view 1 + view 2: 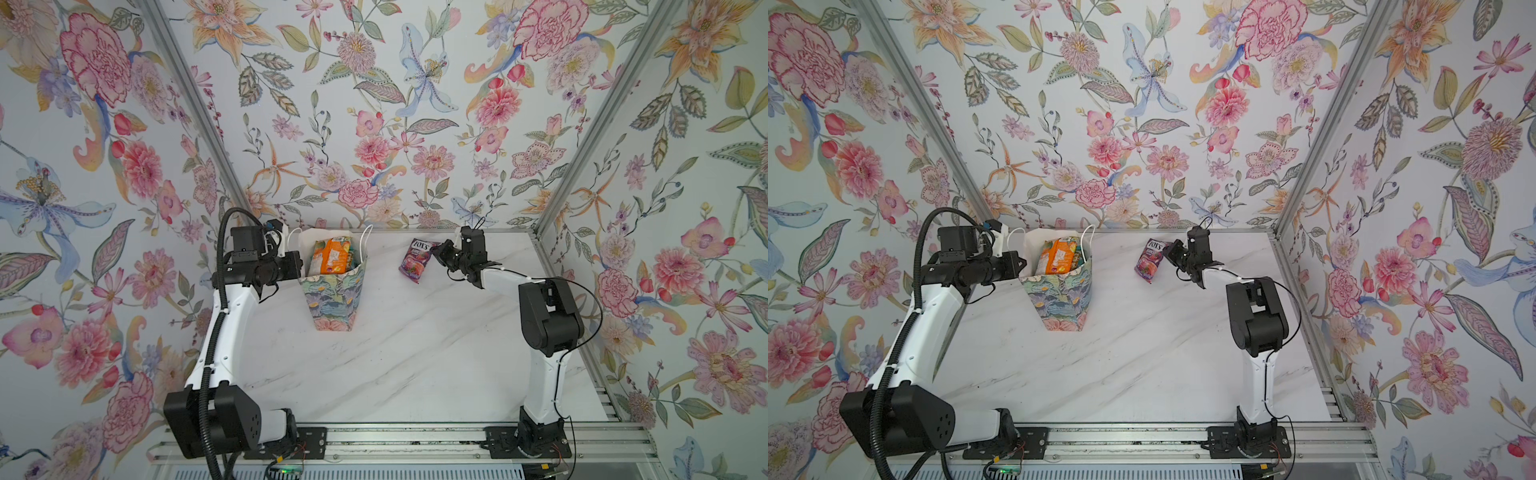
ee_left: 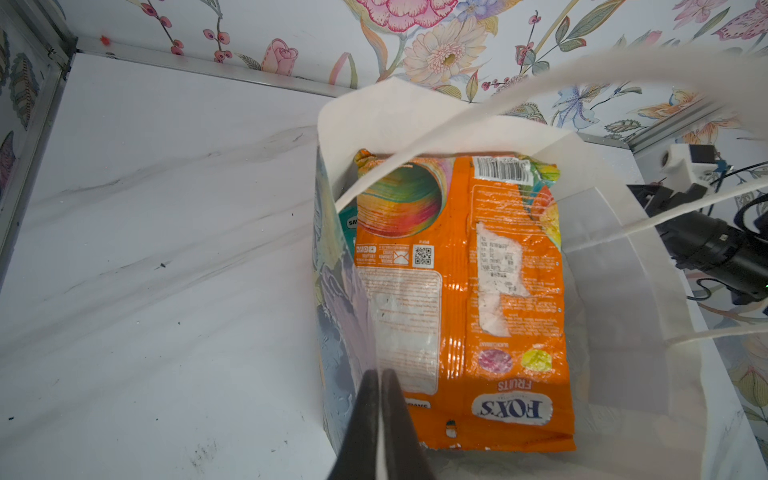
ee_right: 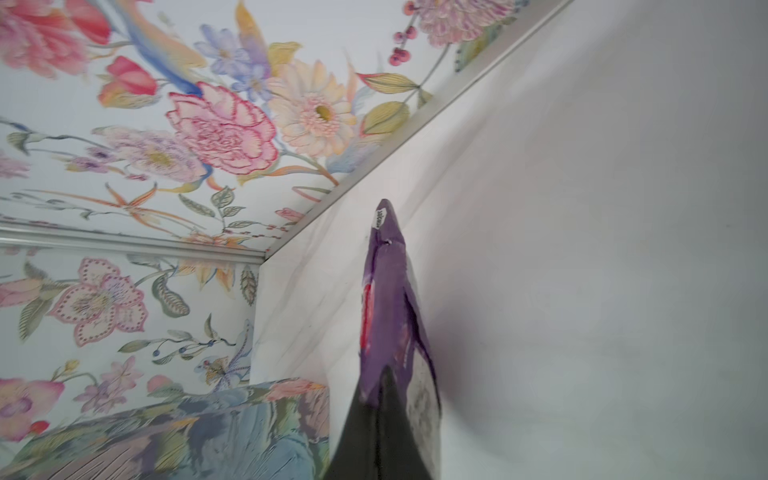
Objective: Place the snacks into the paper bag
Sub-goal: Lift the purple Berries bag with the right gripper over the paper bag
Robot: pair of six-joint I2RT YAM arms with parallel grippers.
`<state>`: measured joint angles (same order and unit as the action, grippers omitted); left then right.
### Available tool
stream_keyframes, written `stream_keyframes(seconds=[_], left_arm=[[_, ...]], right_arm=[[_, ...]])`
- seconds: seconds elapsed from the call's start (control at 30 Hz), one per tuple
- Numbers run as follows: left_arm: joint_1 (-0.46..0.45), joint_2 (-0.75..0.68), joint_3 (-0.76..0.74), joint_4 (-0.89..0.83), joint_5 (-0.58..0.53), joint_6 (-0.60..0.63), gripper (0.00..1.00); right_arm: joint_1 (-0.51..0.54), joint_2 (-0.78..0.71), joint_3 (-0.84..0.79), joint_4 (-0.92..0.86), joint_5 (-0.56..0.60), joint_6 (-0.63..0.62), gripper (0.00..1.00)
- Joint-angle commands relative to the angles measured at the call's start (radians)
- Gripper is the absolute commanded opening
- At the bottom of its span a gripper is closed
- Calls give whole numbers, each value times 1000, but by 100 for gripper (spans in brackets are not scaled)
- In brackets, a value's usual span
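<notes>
Left claw (image 2: pixel 380 376) is fully closed, pinching one wall of the paper bag (image 2: pixel 623 291) at the rim, with the paper sandwiched between the two black fingers (image 2: pixel 361 415). Just past the tips, inside the bag, is the orange FOX'S Fruits packet (image 2: pixel 478 291), on end, back panel toward the claw, logo upside down. A sliver of a teal packet (image 2: pixel 348 220) sits behind it, further along the pinched wall. The white cord handles (image 2: pixel 540 89) arc across the bag mouth beyond the claw. In both top views the left claw (image 1: pixel 298 266) (image 1: pixel 1021 264) meets the bag (image 1: pixel 332 295) (image 1: pixel 1059 299) at its side rim. The bag is upright on the marble table (image 1: pixel 415 353), mouth open, and the orange packet (image 1: pixel 334 255) (image 1: pixel 1057 255) pokes above the front rim. Right claw (image 3: pixel 384 376) (image 1: pixel 438 251) (image 1: pixel 1169 251) is also closed, clamped on one end of the purple FOX'S packet (image 3: pixel 388 291) (image 1: pixel 415 259) (image 1: pixel 1149 262). The packet sticks straight out from the tips, edge-on in the right wrist view and tilted in the top views. Can't tell if its far end touches the table. The bag (image 3: pixel 208 428) is past the packet from this claw, well apart, with bare marble between them.
</notes>
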<state>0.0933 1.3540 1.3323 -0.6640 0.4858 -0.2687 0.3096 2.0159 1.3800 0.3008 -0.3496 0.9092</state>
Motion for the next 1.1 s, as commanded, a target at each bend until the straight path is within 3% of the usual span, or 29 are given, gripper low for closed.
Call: stream_keyframes(seconds=[0.0, 0.3, 0.53, 1.07], left_arm=[[-6, 2, 21, -25, 0, 13, 3], [-6, -3, 15, -14, 8, 8, 3], [-7, -6, 3, -3, 16, 2, 4], [-6, -15, -10, 7, 28, -8, 4]], right_arm=[[39, -91, 23, -49, 9, -76, 0], [171, -232, 210, -298, 114, -264, 0], [239, -277, 366, -370, 157, -337, 0], [372, 25, 1005, -572, 117, -402, 0]])
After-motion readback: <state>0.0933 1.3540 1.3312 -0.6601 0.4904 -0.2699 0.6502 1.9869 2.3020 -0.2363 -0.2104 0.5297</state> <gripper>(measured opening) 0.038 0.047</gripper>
